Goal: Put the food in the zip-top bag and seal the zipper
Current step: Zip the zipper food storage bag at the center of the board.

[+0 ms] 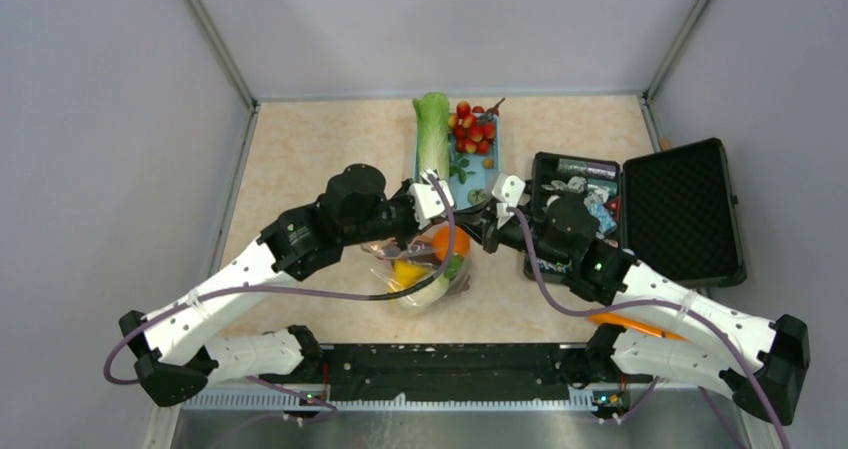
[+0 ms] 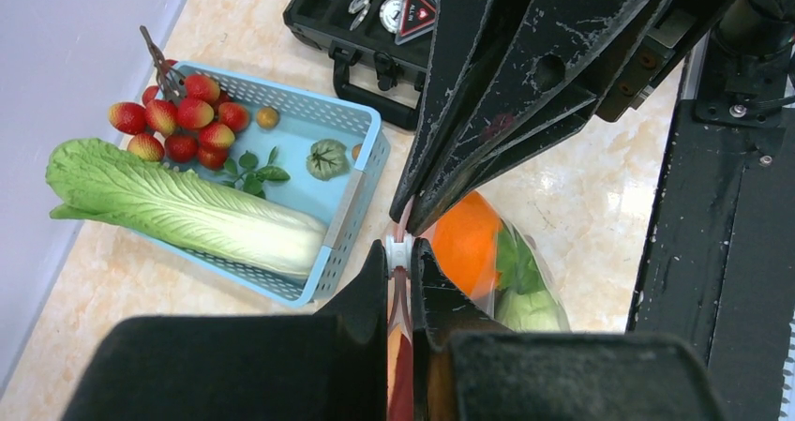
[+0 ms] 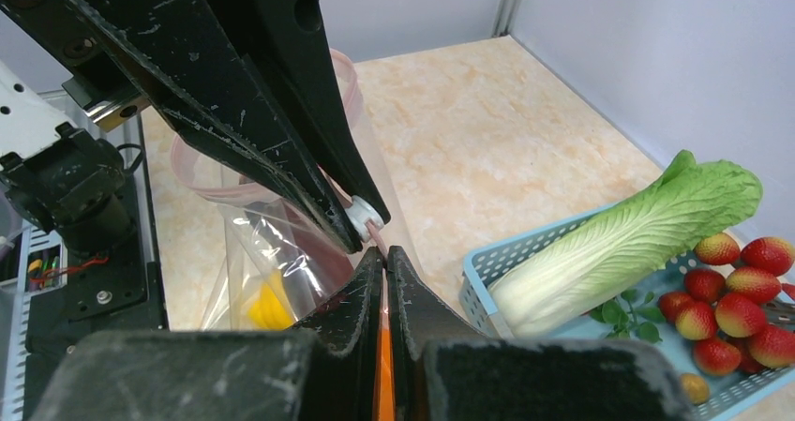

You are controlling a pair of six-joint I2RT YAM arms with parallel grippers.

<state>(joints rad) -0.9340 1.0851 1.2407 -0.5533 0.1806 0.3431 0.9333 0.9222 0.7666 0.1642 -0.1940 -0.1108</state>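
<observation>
1. Fingers of the left gripper (image 2: 400, 252) are pressed together on the zipper (image 2: 400, 294), and the pinkish strip runs straight up between them.
2. Pressed together too, the right gripper (image 3: 384, 260) nips the same mouth edge. From the left wrist its tips are seen meeting the left gripper's almost tip to tip at the strip.
3. Below both pincers and on their near side, the zip-top bag (image 1: 420, 274) lies on the table (image 1: 300, 169) between the two arms.
4. Inside the bag are an orange (image 2: 466, 243), a yellow fruit (image 3: 267, 304) and a pale green piece (image 2: 530, 308).
5. Away from the pinch, the zipper bows off in a loose curve.
6. Just beyond the bag stands the blue basket (image 2: 352, 205). The cabbage (image 2: 178, 210) lies along one side of it and the strawberries (image 2: 183, 121) sit at its far end.
7. To the right of the basket, the black case (image 1: 680, 209) lies open.
</observation>
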